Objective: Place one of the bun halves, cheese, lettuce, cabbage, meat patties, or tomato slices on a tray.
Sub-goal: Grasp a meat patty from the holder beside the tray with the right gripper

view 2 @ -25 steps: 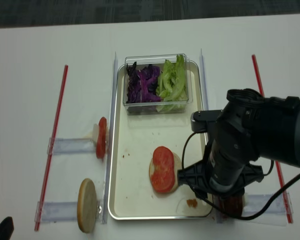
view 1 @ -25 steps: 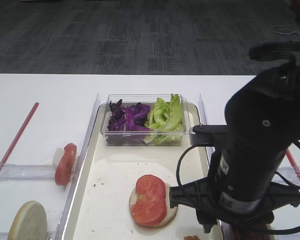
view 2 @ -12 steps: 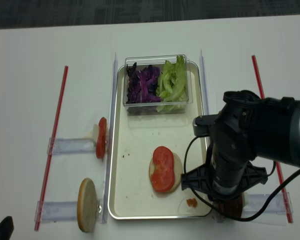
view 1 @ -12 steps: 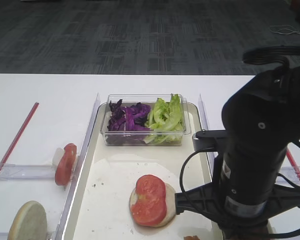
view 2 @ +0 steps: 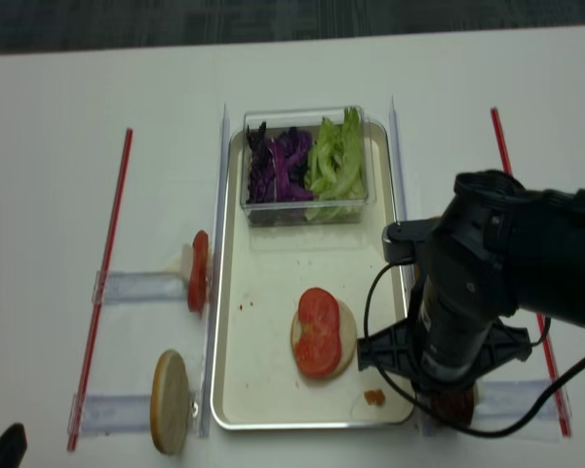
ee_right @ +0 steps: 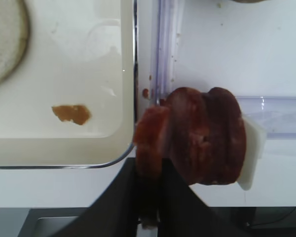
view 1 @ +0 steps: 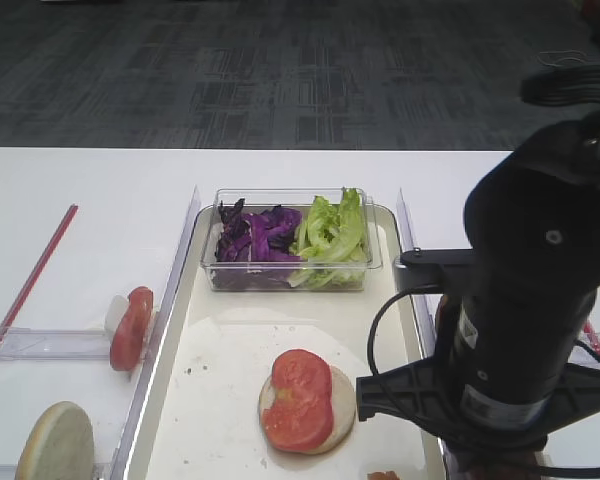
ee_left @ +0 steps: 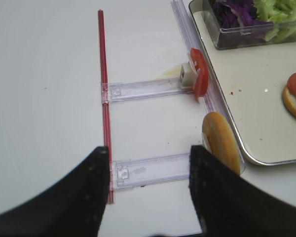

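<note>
In the right wrist view several meat patties (ee_right: 207,136) stand on edge in a clear holder beside the tray (ee_right: 54,64). My right gripper (ee_right: 149,170) is shut on the leftmost patty (ee_right: 150,138), at the tray's corner. From above, the right arm (view 2: 478,292) hides this grip. On the tray lies a pale bun half (view 2: 346,333) with a tomato slice (view 2: 317,331) on top. My left gripper (ee_left: 150,165) stands open and empty over a clear rail, beside a golden bun half (ee_left: 219,143) standing on edge. Lettuce (view 2: 336,161) and cabbage (view 2: 278,166) fill a clear box. Cheese is out of view.
Another tomato slice (view 2: 197,283) stands upright in a holder left of the tray. Red strips (view 2: 107,283) run along both table sides. A small orange crumb (view 2: 373,397) lies near the tray's front right corner. Clear rails (ee_left: 143,89) line the tray's long sides.
My right gripper has closed from open onto the leftmost meat patty. The right arm has shifted slightly right and towards the table's front edge.
</note>
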Robot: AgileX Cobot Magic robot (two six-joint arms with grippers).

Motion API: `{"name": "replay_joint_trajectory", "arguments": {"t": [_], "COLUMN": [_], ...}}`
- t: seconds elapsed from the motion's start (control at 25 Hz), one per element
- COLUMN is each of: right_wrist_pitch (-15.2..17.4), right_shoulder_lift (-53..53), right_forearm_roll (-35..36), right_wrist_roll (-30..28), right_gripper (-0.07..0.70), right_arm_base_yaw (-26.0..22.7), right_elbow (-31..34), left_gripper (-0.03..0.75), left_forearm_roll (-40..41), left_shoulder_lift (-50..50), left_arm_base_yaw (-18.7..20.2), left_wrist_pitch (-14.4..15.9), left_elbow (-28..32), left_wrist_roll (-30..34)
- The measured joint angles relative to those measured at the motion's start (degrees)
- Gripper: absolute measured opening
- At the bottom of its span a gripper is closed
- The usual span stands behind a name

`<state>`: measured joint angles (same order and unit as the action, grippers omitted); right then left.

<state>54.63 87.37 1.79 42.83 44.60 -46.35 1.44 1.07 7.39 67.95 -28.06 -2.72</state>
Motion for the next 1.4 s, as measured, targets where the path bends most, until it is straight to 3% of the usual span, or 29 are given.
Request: {"name": "replay_joint_trajectory", "arguments": {"t": [0.56,1.0,1.4], "right_wrist_pitch": [2.9,1.9,-6.4], "right_shoulder_lift": [-8.6,-9.2,-9.2], "right_forearm_roll": [1.4,0.9,4.3], "right_wrist_roll": [1.2,1.6,1.6], "right_gripper": [0.118,0.115,0.115], "right_arm_base_yaw": [0.0,0.0,0.0], "right_elbow": [0.0,0.0,0.0], "left_gripper": [0.350,0.350,0.350], "left_forearm_roll": [0.0,0.0,0.0], "left_shoulder_lift": [0.0,0.0,0.0], "left_arm_base_yaw": [0.0,0.0,0.0], "left_wrist_pitch": [0.0,0.0,0.0], "left_elbow": [0.0,0.0,0.0], "left_wrist_roll": [0.0,0.0,0.0]}}
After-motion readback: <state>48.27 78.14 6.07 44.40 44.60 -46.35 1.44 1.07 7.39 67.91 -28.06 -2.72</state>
